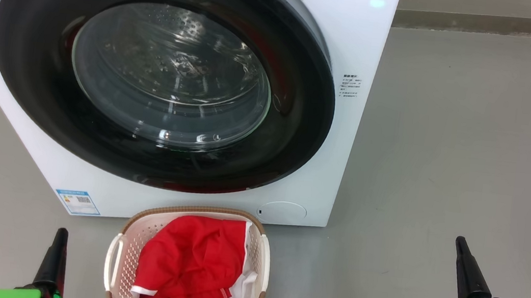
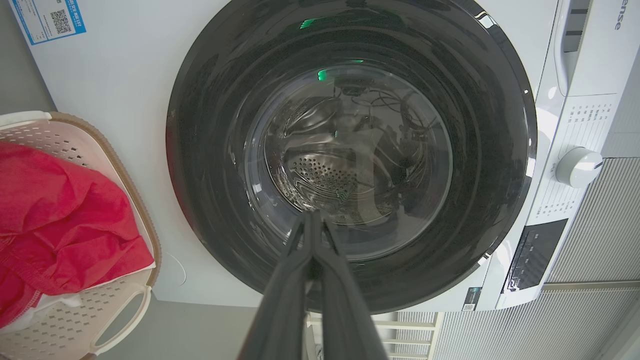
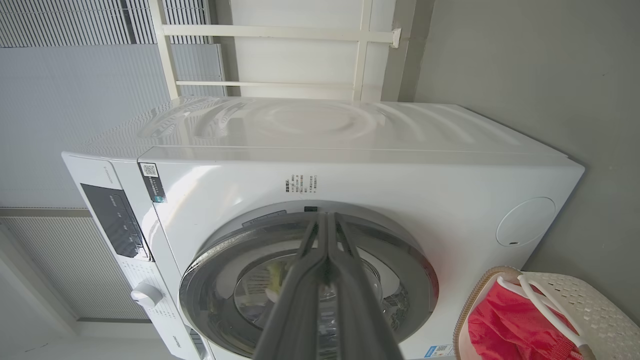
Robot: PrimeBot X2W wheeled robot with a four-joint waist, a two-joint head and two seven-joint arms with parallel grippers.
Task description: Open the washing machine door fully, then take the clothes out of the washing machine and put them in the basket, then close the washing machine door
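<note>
Clothes [image 1: 189, 259] lie in the basket [image 1: 128, 253] before the closed washing machine door [image 1: 34, 46].

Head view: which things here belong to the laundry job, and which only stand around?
For the job: washing machine, washing machine door, clothes, basket.
Only around: blue label, white knob, white rack, grey floor.

drum [image 2: 320, 177] blocked by shut washing machine door [image 1: 34, 46], basket [image 1: 130, 238] set close before it, floor [image 1: 441, 162] open at right
</note>
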